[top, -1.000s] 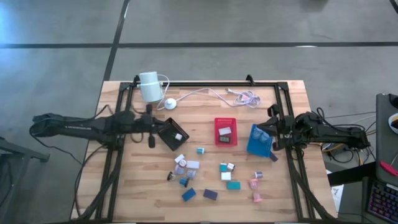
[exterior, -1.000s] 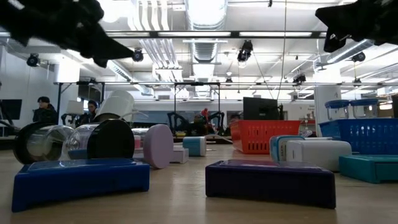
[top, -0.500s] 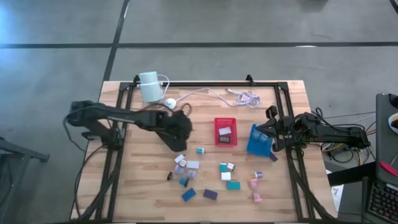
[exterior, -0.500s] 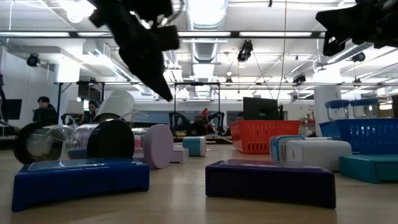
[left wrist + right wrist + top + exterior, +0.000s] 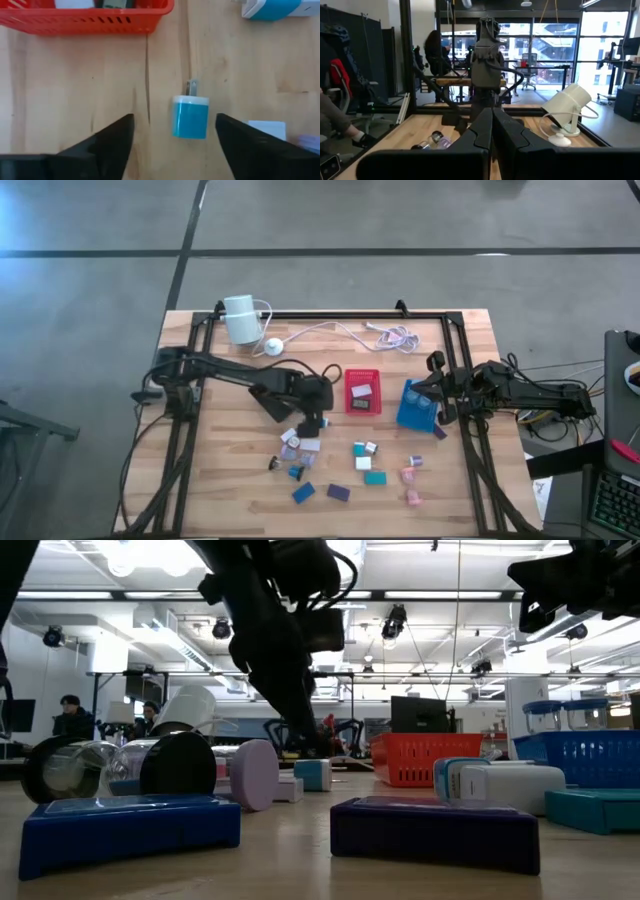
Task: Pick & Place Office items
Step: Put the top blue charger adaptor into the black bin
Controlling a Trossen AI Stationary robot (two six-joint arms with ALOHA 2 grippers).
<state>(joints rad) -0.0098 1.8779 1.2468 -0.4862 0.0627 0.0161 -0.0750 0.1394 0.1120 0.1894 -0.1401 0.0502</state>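
The office items lie scattered on the wooden table, among them a white block, a teal block and a purple block. One small teal plug block lies flat, its metal prongs toward the red tray. My left gripper hangs open above it, slanting down, one finger on each side and clear of it; in the high view my left gripper covers the block. My right gripper is shut and raised by the blue tray at the right.
A black tray lies partly under my left arm. A white cylinder with its cable stands at the far left. Black frame rails run along both sides. People sit in the room beyond the table.
My left gripper has swung from the table's left side toward the middle, past the black tray, and come down over the teal plug block. It has tipped from nearly level to steeply down. Its fingers, together before, now stand apart.
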